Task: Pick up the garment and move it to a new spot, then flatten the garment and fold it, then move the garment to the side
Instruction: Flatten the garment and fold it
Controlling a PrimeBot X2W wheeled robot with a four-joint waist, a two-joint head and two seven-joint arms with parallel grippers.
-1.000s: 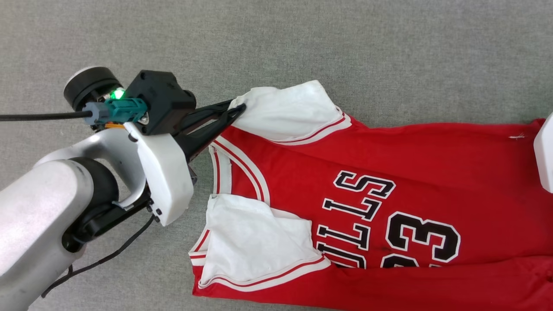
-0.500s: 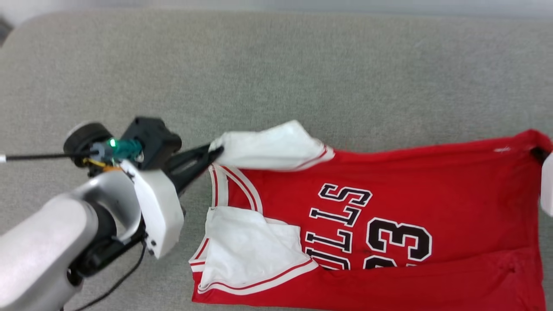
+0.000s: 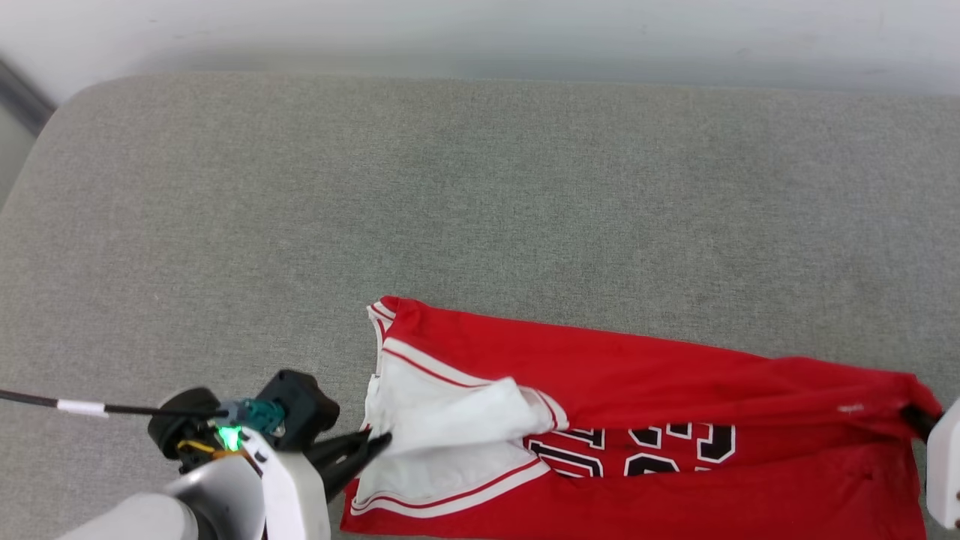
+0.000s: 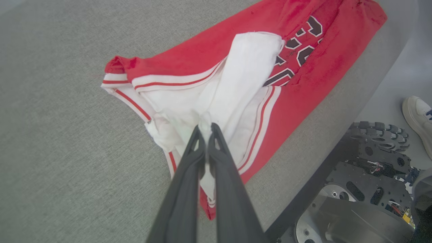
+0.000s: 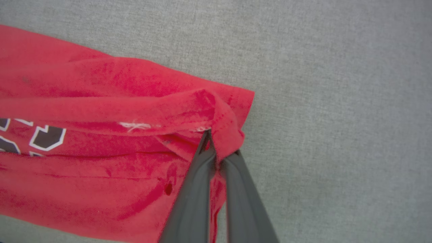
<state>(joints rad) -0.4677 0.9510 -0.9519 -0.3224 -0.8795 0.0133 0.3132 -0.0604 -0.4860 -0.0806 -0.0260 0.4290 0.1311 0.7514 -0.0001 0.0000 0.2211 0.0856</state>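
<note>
The garment [image 3: 622, 420], a red jersey with white sleeve panels, lies along the near edge of the grey cushion [image 3: 480, 187]. Its far long edge is doubled over toward me, so the black lettering is half covered. My left gripper [image 3: 379, 442] is shut on the white sleeve fabric at the collar end. The left wrist view shows that gripper [image 4: 205, 126] with its tips pinching the sleeve of the garment [image 4: 209, 57]. My right gripper [image 3: 919, 416] is shut on the red hem corner at the other end. In the right wrist view, that gripper [image 5: 219, 145] clamps the bunched corner of the garment [image 5: 101, 101].
The cushion has a rounded far-left corner [image 3: 67, 105] and meets a pale wall [image 3: 480, 30] behind. Bare grey fabric stretches beyond the jersey. In the left wrist view, the robot's base [image 4: 371, 152] and a person's white shoe [image 4: 418, 114] sit past the cushion's near edge.
The camera has tilted up. Both grippers have carried the jersey's far edge toward me, doubling it over the lettering. The right gripper has shut on the hem corner.
</note>
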